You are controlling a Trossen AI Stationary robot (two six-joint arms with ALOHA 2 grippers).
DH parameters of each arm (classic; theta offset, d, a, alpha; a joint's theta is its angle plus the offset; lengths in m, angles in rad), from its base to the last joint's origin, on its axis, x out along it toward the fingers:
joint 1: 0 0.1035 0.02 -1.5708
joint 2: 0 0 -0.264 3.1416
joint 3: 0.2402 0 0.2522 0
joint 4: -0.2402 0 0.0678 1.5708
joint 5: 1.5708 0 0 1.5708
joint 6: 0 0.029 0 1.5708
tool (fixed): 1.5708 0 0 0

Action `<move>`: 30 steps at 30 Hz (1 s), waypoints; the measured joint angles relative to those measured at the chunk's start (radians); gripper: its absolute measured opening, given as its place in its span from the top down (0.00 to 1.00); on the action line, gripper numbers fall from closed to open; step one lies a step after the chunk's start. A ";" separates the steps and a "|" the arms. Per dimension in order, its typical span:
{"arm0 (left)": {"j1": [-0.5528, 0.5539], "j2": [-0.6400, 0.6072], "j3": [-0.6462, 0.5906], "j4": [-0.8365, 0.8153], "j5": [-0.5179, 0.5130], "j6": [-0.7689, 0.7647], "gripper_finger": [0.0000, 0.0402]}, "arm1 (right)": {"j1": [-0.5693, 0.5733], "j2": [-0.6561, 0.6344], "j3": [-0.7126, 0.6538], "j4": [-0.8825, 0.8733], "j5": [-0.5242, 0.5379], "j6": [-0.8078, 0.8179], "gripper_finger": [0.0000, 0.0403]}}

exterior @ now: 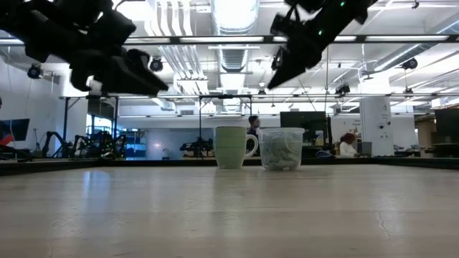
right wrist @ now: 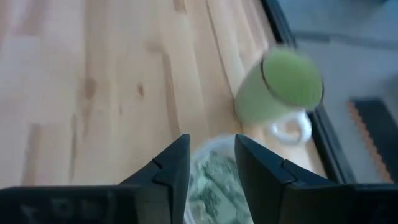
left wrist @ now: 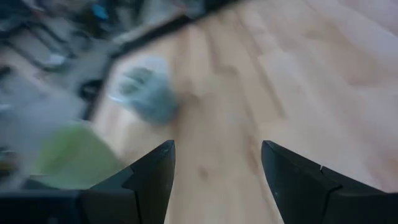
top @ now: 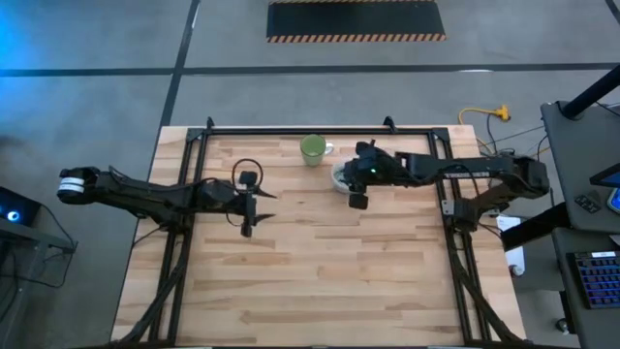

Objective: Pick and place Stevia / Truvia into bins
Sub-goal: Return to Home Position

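Left gripper (left wrist: 217, 149): well left of the green mug, raised off the table (top: 320, 271); fingers spread wide, nothing between them.
Green mug (exterior: 231, 147): the landmark; upright by the table's far edge, with its handle on its right.
Clear cup (exterior: 282, 131): just right of the mug on the handle side; whether they touch cannot be told. Upright, mouth up.
Stevia sachets (right wrist: 214, 180): heaped inside the cup, right of the mug, filling most of it; every sachet seen is in there.
Right gripper (right wrist: 212, 140): right of the mug, hanging above the cup's mouth; fingers a little parted and empty.
Handling (judged): each sachet is very light, thin and limp; the paper creases easily and slides on smooth wood; a hard pinch could burst it.
Hold (judged): across the short width near the middle, on the flat faces.
Axis: the sachets lie jumbled, their long sides pointing every way; no single heading can be read.
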 joint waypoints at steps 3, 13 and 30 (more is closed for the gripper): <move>0.001 -0.026 0.001 0.083 -0.086 0.000 0.45 | 0.016 -0.073 -0.047 0.071 -0.001 -0.019 0.72; 0.038 -0.262 -0.034 0.129 -0.168 -0.035 0.45 | 0.017 -0.406 -0.291 0.294 -0.001 -0.013 0.72; 0.051 -0.778 -0.163 -0.167 -0.165 -0.131 0.45 | 0.019 -0.676 -0.540 0.371 -0.017 0.102 0.75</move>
